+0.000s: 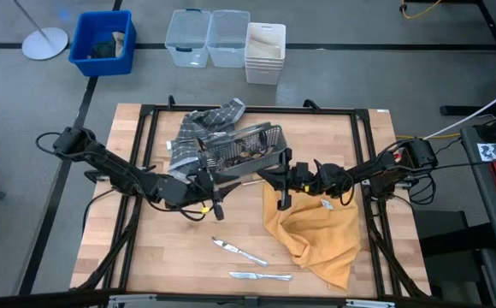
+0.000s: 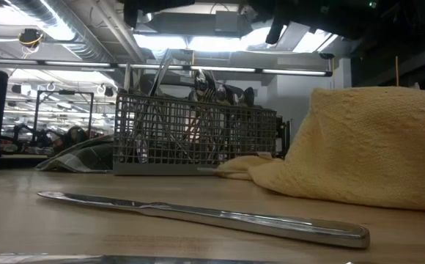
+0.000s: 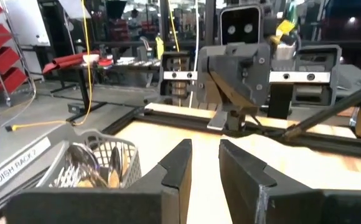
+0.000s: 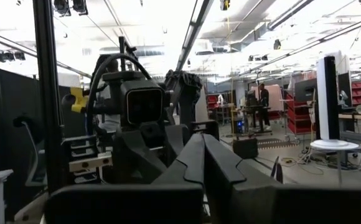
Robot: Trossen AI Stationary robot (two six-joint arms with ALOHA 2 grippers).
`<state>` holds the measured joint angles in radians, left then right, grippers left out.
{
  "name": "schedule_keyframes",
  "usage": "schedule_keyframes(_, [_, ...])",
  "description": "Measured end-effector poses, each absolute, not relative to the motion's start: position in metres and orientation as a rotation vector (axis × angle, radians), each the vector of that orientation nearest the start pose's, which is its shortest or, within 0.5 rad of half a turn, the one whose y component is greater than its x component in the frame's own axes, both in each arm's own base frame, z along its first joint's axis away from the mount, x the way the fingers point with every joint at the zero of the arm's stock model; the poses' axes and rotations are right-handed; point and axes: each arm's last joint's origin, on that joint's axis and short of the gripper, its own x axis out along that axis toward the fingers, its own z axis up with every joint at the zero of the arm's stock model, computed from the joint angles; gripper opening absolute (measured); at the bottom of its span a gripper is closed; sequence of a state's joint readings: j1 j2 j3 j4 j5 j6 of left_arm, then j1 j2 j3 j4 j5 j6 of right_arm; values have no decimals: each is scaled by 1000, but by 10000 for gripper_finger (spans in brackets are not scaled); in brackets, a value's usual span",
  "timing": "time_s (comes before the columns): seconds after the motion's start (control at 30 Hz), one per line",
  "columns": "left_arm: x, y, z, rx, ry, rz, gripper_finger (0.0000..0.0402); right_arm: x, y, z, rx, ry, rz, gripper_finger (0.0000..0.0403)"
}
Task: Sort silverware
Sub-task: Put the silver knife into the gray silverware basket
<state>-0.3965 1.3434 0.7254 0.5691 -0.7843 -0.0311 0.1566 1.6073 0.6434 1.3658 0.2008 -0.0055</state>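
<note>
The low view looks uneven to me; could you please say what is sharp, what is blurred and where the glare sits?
Low view: the knife nearest the camera is fairly sharp and catches a bright streak; a second piece at the bottom edge is smeared; the ceiling lights blow out above the basket, so its cutlery reads dark; the yellow cloth is evenly lit.

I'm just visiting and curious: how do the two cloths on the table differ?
The mustard-yellow plain cloth lies bunched on the table's right half, toward the near edge; the grey plaid cloth lies toward the far edge, left of centre. The grey wire-mesh caddy sits partly on the plaid one, while nothing rests on the yellow one. Both are crumpled, not folded.
</note>
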Motion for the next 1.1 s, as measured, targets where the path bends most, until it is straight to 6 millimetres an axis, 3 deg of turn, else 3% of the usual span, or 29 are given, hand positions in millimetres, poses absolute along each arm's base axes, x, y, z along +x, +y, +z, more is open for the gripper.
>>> schedule_keyframes(0.3, [267,-90,249,-9,153,397,70,310,43,221,38,-215,-43,18])
schedule_keyframes(0.63, [262,-88,231,15,322,384,70,320,43,189,-48,255,-78,79])
schedule_keyframes(0.9, [256,-88,217,-29,466,326,70,325,24,191,-122,745,-135,123])
schedule_keyframes(1.1, [254,-87,213,-31,503,340,70,317,-6,185,-57,914,-134,124])
